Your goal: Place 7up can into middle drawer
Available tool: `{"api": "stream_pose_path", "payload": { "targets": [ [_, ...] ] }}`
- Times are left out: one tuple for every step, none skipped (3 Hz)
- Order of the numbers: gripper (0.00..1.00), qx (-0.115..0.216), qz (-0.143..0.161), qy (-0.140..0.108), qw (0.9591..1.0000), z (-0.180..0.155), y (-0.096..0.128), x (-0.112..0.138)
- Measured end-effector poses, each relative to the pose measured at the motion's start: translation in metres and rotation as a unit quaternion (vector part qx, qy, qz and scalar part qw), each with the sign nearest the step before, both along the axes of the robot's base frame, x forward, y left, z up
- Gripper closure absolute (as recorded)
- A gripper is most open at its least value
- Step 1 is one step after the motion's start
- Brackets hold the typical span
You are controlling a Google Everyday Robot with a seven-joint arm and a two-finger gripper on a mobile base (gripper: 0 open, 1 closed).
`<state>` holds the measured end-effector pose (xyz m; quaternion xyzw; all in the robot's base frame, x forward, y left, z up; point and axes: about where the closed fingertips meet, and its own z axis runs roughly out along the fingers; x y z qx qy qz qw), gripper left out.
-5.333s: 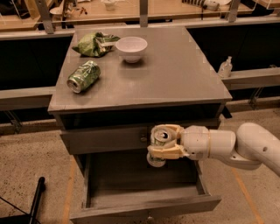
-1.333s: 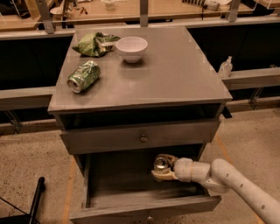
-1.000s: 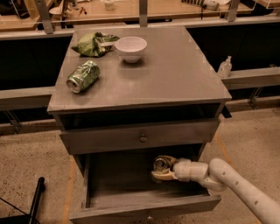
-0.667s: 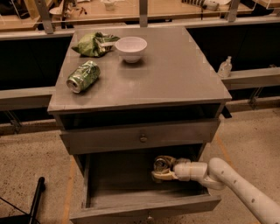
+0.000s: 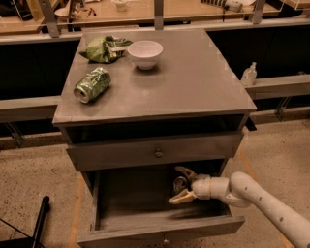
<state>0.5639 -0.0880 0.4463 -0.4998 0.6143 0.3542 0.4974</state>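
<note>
Speckled floor (image 5: 276, 155) is spreading around a grey cabinet. Nearest the camera the drawer (image 5: 160, 226) is standing pulled well out, its flat bottom lying bare on the left so that something can be lowered in from above. An arm (image 5: 264, 196) is reaching in over the drawer's right wall, low and nearly level, which is letting it pass beneath the knob drawer (image 5: 158, 153) closed just above.

At the arm's end the gripper (image 5: 175, 186) is sitting inside the drawer, towards the right rear, set about the can (image 5: 181, 182). The can is standing upright or nearly so, down within the walls and seemingly at or just off the bottom (shadow is hiding its base, so contact is a guess). The gripper is open and no longer clamping it. I am judging the placing nearly finished. What is left is drawing the arm out to the right without tipping a tall, light, smooth thing.

Farther up, the top (image 5: 193, 82) is carrying things that are playing no part. A dented green can (image 5: 92, 85) is lying on its side near the left edge, a white bowl (image 5: 144, 52) is sitting behind it, and a crumpled bag (image 5: 104, 48) is lying just beside the bowl. All are lying well apart from the arm's path. Beyond, a small bottle (image 5: 249, 75) is standing on a ledge to the right, and a wooden bench (image 5: 193, 9) is running across the back.
</note>
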Motion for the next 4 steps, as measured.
{"api": "stream_pose_path", "payload": {
  "targets": [
    [0.00, -0.015, -0.005, 0.008, 0.9998, -0.002, -0.002, 0.001],
    [0.00, -0.016, -0.028, 0.004, 0.9995, 0.017, -0.013, -0.006],
    [0.00, 0.010, -0.057, 0.002, 0.9983, 0.038, -0.038, -0.025],
    [0.00, 0.010, -0.064, 0.002, 0.9979, 0.037, -0.044, -0.027]
  ]
}}
